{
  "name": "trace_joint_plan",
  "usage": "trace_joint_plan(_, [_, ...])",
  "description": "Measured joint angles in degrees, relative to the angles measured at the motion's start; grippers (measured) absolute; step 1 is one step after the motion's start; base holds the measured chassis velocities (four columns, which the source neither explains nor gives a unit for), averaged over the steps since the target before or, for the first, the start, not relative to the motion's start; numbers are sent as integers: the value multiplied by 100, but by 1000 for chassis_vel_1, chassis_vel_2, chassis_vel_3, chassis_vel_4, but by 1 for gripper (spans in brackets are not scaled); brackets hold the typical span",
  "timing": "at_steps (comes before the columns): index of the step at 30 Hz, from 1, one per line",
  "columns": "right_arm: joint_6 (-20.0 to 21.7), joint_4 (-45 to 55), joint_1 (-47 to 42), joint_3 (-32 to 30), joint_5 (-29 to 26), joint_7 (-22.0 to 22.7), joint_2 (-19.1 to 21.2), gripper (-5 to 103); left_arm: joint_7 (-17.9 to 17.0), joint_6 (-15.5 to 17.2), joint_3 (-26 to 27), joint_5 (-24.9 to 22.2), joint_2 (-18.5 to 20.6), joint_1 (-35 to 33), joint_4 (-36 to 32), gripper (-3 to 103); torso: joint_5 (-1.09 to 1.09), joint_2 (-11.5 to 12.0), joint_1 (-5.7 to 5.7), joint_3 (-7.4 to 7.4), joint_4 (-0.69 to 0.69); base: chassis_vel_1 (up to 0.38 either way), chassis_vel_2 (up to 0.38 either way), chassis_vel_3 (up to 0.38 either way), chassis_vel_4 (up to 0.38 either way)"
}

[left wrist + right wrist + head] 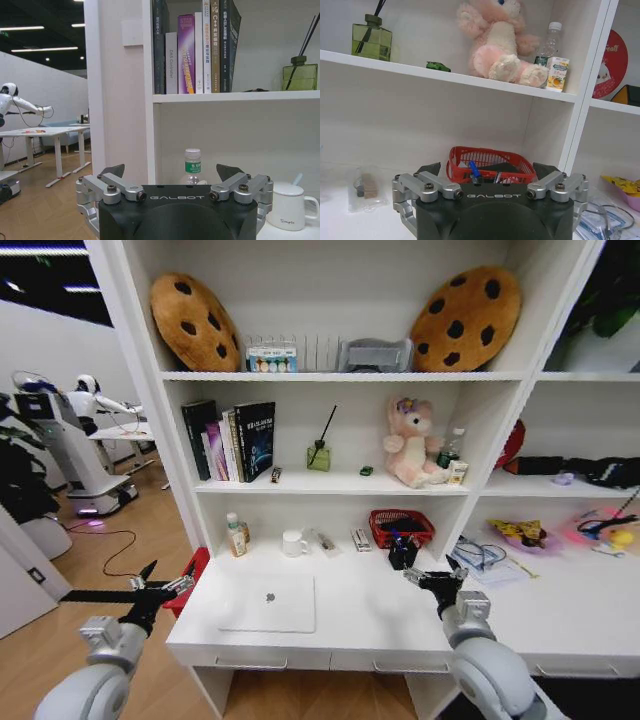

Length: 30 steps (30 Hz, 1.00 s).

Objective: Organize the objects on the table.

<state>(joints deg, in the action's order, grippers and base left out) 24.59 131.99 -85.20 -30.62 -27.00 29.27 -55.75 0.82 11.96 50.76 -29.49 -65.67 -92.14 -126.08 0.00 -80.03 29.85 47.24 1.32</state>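
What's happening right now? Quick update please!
Left tool open, hanging off the desk's left end. Right tool open, over the desk near the red basket. Silver laptop closed, untouched.

Lighting: bright, even, from overhead; ceiling strip lights [44, 49] glow in a dim hall. Smooth white desk [370, 615]: soft sheen, faint shadows. Head view: wide-angle bowing at edges. Right wrist view: clear plastic packet [366, 186] soft, out of focus.

White shelves [330, 375] against wall; wooden floor [150, 530] at left; ceiling strip lights [42, 49]; white worktables [45, 132] beyond.
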Motion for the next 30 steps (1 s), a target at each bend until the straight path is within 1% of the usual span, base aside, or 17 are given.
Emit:
trace_joint_plan(5, [25,7,10,10,-5,-27,18,100,0,0,0,0,0,0,0,100,-1,0,1,0,0,81,-85,-90,86])
trace_joint_plan(10, [56,7,43,26,-23,-35,53,100,0,0,0,0,0,0,0,100,-2,0,0,-1,-1,143,-201,-171,214])
trace_joint_plan(13, [77,8,40,27,-31,-40,54,100,1,0,0,0,0,0,0,100,4,0,-1,0,1,203,-265,-209,258])
trace_joint_plan(14, [80,8,38,26,-30,-42,54,100,1,0,-1,0,0,0,0,100,-5,-1,-2,-1,1,179,-279,-185,266])
trace_joint_plan(17, [88,9,40,27,-34,-46,54,100,0,0,-1,0,0,0,0,100,3,0,-2,0,0,230,-280,-207,284])
trace_joint_plan(19, [90,9,41,28,-36,-49,54,100,1,0,-1,0,0,0,0,100,2,0,-2,-1,0,256,-272,-206,278])
trace_joint_plan(20, [90,10,40,28,-35,-53,54,100,-2,0,0,0,0,0,0,100,-5,-1,-3,-2,-1,227,-272,-236,264])
trace_joint_plan(21, [90,10,40,28,-35,-53,54,100,-2,0,0,0,0,0,0,100,-5,-1,-3,-2,-1,227,-272,-236,264])
trace_joint_plan(22, [90,11,31,28,-35,-57,50,100,2,0,-1,0,0,0,0,100,-2,0,-2,-1,1,239,-281,-236,277])
trace_joint_plan(23, [91,11,23,29,-36,-59,44,100,-1,0,1,0,0,0,-1,100,5,0,-3,-1,0,236,-283,-261,277])
trace_joint_plan(24, [91,11,16,29,-36,-62,37,100,3,0,-1,0,0,0,0,100,-2,0,-2,-1,1,236,-271,-229,287])
trace_joint_plan(28, [91,15,10,28,-35,-65,30,100,-1,0,-1,0,0,0,-1,100,-2,-1,-3,-1,0,233,-281,-223,287])
trace_joint_plan(29, [91,16,6,29,-35,-66,27,100,1,0,0,0,0,0,-1,100,4,-1,-2,0,0,227,-264,-220,260])
trace_joint_plan(30, [91,16,6,29,-35,-66,27,100,1,0,0,0,0,0,-1,100,4,-1,-2,0,0,227,-264,-220,260])
